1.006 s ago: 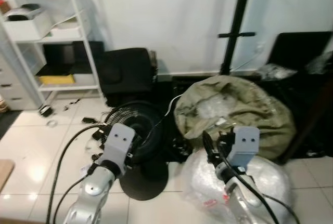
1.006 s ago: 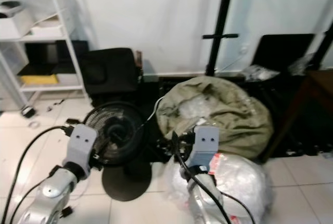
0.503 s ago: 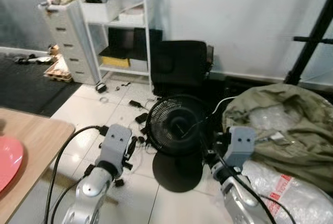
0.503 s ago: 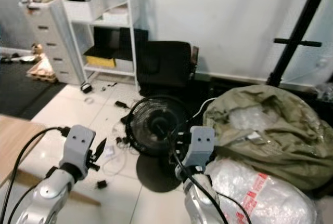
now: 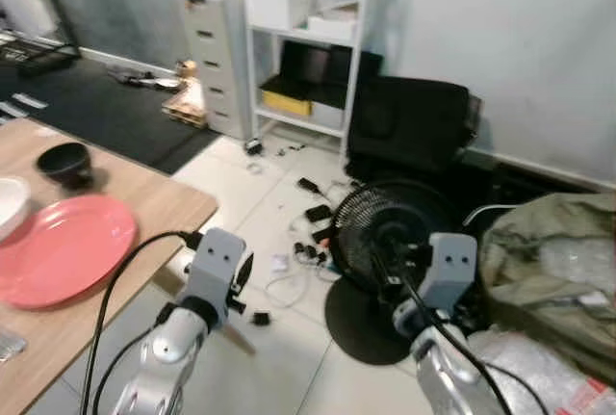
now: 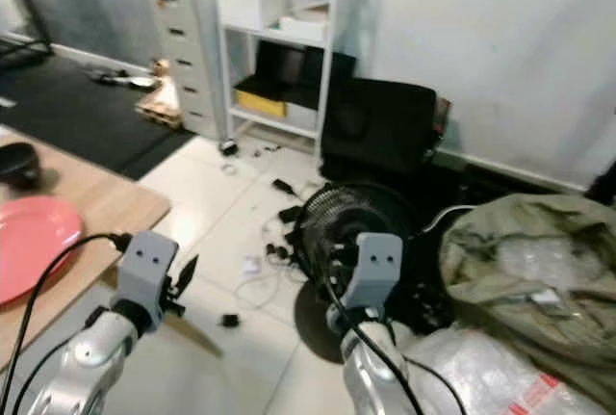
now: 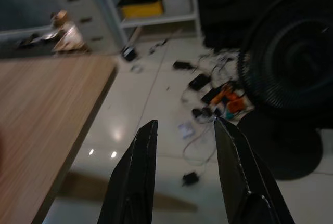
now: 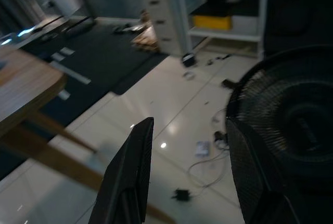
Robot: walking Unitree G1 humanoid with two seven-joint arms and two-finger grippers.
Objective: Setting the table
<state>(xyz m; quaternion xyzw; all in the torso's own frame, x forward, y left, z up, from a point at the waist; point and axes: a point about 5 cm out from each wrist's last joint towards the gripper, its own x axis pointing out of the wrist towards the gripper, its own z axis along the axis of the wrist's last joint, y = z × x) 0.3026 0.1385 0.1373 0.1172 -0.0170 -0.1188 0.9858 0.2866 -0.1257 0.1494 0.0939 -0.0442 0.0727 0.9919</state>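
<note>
Both tools hang over open tiled floor [image 5: 241,194] with their fingers spread and nothing between them. Ahead of the left tool [image 7: 182,141] lies a scatter of cables and small plugs [image 7: 213,102] on the tiles. To its left the wooden surface [image 5: 164,208] juts in, its corner close by, carrying a pink plate [image 5: 63,246] and a black bowl [image 5: 65,163] farther in. Just ahead of the right tool [image 8: 190,146] stands a black floor fan [image 5: 390,232] on its round base, with a bulky olive bag [image 5: 553,261] to its right. Beyond the fan, a white shelf unit [image 5: 308,39] and a black case [image 5: 409,126] close off the wall.
</note>
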